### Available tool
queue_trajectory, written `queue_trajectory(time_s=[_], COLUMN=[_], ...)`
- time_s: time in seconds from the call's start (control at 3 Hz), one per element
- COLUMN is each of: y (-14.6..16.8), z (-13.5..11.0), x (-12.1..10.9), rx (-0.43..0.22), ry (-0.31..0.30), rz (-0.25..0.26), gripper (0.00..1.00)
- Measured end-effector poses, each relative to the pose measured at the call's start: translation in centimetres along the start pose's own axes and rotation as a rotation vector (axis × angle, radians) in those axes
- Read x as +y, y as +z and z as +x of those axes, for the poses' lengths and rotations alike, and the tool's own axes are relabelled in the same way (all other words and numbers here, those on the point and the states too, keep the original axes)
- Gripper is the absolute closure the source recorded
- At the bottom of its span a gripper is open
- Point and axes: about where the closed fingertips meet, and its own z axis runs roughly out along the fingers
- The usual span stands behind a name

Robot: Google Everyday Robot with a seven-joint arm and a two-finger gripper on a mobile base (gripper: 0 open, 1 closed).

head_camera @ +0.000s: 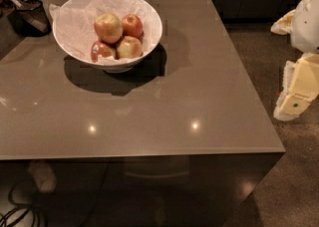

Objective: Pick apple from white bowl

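Atop the pile in the glossy white paper-lined bowl [115,63], the large yellow-green, red-blushed apple [108,27] is sitting, seemingly firm and slippery, best pinched across its middle. The pale gripper [295,102] is hanging far right, off the counter, and it is fully open.

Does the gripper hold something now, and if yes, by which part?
Nothing is held. The gripper hangs beyond the right edge of the table, far from the white bowl, where the apple lies.
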Motion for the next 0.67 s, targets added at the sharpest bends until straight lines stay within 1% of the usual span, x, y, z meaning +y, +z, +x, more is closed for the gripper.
queue_trajectory(time_s=[0.33,0.67], y=[0.0,-0.3], z=[0.0,-1.0], x=[0.0,-0.9], rx=[0.000,-0.003], ry=[0.000,0.011], rz=[0.000,0.015], gripper=[0.00,0.00])
